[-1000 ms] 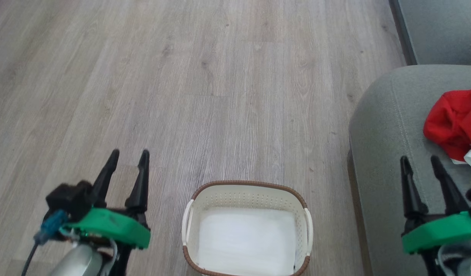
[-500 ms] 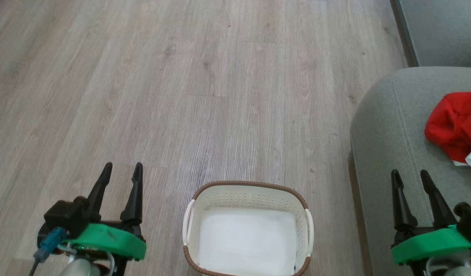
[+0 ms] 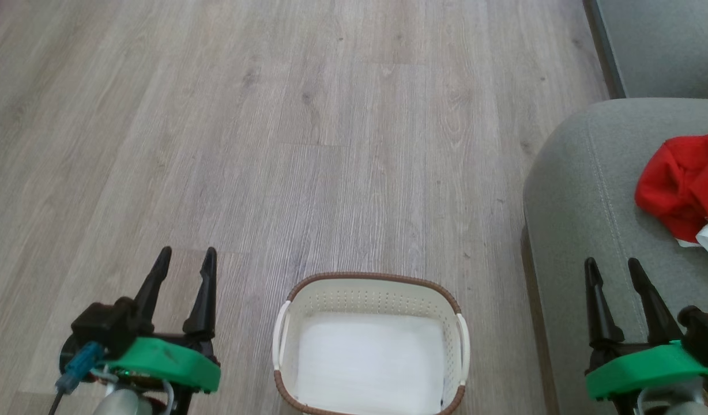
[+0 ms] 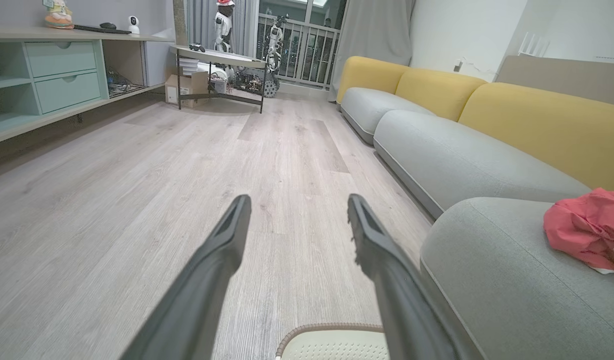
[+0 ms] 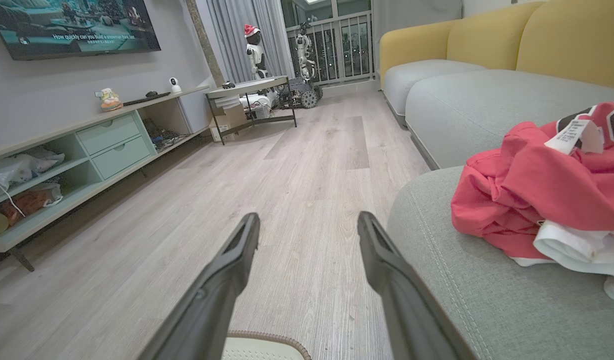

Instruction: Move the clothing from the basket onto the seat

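Evidently the basket [image 3: 372,276], lower middle of the head view, is bare to its white bottom and the clothing [image 3: 677,184] lies bunched on the seat [image 3: 579,190] at the right edge, so the step is likely a last check: keep the left tool [image 3: 188,251] and right tool [image 3: 612,260], both spread open and empty, clear of rim and fabric. The clothing's white tag [image 5: 569,135] is too small to read; the caption on the television [image 5: 72,25], upper left of the right wrist view, seems to begin "How quickly can you build a snowman".
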You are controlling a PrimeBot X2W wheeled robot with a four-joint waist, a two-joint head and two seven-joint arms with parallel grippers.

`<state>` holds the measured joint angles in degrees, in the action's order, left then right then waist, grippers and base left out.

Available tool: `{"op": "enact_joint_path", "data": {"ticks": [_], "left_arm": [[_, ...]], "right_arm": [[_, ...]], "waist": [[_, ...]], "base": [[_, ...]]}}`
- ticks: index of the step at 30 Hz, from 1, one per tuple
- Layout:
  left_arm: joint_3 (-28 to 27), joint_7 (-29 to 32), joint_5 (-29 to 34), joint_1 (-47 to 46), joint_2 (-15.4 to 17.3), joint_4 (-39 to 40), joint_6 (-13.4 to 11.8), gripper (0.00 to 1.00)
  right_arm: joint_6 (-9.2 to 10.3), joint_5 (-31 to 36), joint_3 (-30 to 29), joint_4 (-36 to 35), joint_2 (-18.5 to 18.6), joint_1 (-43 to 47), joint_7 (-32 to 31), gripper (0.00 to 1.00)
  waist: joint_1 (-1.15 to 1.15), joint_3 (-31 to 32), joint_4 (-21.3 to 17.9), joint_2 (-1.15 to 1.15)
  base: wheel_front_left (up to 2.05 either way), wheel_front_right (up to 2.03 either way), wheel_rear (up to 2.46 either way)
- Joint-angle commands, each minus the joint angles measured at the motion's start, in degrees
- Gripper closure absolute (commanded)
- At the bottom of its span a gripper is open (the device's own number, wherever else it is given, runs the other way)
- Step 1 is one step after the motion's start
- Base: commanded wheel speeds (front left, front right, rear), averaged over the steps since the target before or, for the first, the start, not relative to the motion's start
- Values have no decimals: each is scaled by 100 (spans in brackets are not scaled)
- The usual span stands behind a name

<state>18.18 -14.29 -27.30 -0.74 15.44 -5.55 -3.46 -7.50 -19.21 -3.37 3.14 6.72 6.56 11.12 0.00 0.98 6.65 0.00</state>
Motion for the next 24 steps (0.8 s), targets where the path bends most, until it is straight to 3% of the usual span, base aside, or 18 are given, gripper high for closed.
{"op": "enact_joint_path", "data": {"ticks": [1, 14, 15, 24], "left_arm": [[-285, -71, 85, -249, 16, 143, 62, 0], [-355, -71, 180, -226, -116, -27, 249, 0], [-93, 0, 147, 1, -149, -207, 251, 100], [-151, 120, -213, 7, -225, -407, 292, 100]], "right_arm": [[1, 12, 134, -166, 58, -217, 68, 0], [1, -22, 150, -140, 63, -262, 67, 0], [0, -3, 21, 35, 0, -11, 0, 100], [-1, -395, 29, 269, -30, -46, -94, 100]], "waist": [[0, 0, -5, 0], [0, -4, -30, 0], [0, -4, -31, 0], [0, -10, -67, 0]], "base": [[0, 0, 0], [0, 0, 0], [0, 0, 0], [0, 0, 0]]}}
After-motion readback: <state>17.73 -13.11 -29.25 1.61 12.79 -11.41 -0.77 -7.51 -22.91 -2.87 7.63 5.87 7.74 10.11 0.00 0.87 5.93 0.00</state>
